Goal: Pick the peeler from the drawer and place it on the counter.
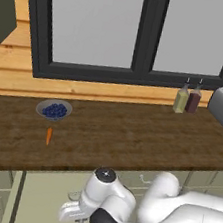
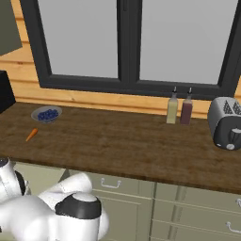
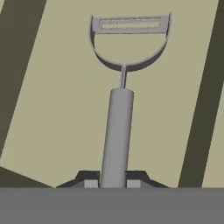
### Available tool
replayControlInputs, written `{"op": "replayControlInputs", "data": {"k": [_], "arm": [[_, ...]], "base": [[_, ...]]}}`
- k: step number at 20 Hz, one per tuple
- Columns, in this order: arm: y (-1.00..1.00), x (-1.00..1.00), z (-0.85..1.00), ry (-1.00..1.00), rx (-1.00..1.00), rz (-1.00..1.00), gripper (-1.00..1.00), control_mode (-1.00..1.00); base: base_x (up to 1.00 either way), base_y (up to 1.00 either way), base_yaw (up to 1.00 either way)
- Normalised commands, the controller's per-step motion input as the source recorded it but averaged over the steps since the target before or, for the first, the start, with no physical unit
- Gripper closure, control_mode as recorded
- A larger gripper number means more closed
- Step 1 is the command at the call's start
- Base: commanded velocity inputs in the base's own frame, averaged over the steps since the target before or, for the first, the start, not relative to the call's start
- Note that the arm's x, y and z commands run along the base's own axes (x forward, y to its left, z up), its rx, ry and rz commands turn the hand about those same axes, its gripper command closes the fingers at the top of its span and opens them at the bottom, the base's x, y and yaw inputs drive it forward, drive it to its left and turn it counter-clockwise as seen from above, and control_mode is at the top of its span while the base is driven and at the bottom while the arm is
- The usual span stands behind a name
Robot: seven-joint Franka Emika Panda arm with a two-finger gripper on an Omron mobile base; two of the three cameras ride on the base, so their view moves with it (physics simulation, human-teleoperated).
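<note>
**Peeler lies straight ahead of the end effector, handle first**

In the hand view the peeler (image 3: 117, 131) is held up above the pale floor of the drawer (image 3: 57, 109), its long axis running directly away from the end effector (image 3: 113, 183). The handle's near end sits between the two dark finger tips, and the ring-shaped head with its blade points away. The fingers stand narrow, one on either side of the handle and right against it; I judge them to be gripping it.

Relative to the peeler, the worktop (image 1: 130, 136) lies above, since the arm reaches down below its front edge. The coming move, I judge, is a straight lift, then a carry up over that edge.
</note>
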Motion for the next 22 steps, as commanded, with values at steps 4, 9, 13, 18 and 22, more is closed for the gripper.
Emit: {"op": "replayControlInputs", "data": {"k": [4, 9, 13, 18, 22], "arm": [[0.04, -0.18, 1.00, 0.00, -0.01, -0.02, 1.00, -1.00], [0.00, 0.37, 1.00, 0.01, 0.00, -0.05, 1.00, -1.00], [0.00, 0.66, 1.00, 0.03, 0.00, -0.09, 1.00, -1.00], [0.00, 0.90, 1.00, 0.14, 0.00, -0.08, 1.00, -1.00], [-0.04, 0.84, 0.94, 0.20, 0.00, -0.02, 1.00, -1.00]], "base": [[0.00, 0.00, 0.00], [0.00, 0.00, 0.00], [0.00, 0.00, 0.00], [0.00, 0.00, 0.00], [0.00, 0.00, 0.00]]}}
